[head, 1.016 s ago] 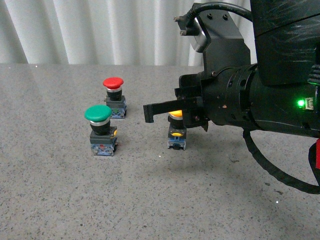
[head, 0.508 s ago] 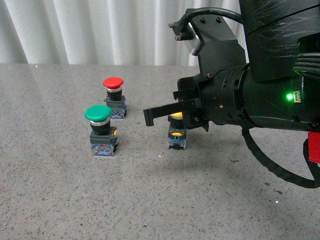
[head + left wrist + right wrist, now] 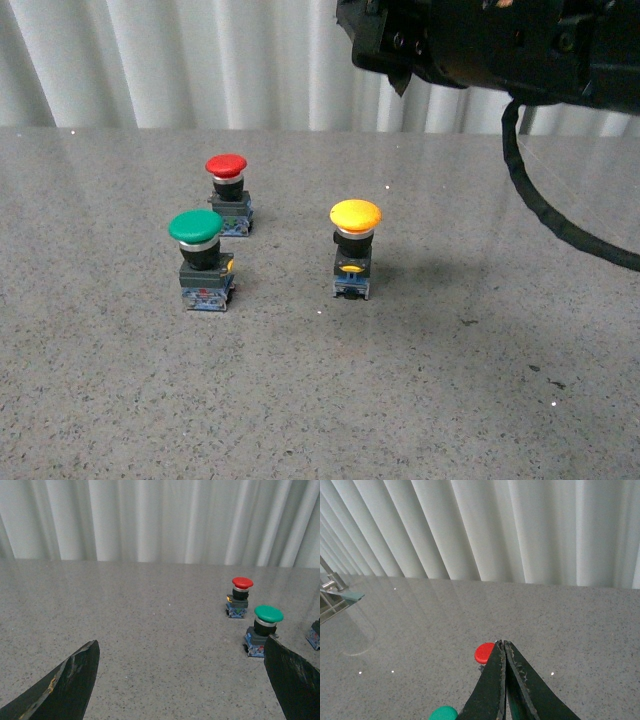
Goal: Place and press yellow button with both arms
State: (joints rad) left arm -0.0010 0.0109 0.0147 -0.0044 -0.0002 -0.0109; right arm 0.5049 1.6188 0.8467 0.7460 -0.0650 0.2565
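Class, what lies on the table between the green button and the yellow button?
Nothing: the front view shows bare table between the green button and yellow button.

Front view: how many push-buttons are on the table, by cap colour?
Yellow button: 1
Green button: 1
Red button: 1
Total: 3, all upright on the grey table, none touched by an end effector.

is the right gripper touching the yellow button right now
Apart. In the front view the yellow button stands alone on the table, with the right arm raised well above it. In the right wrist view the right gripper is shut on nothing.
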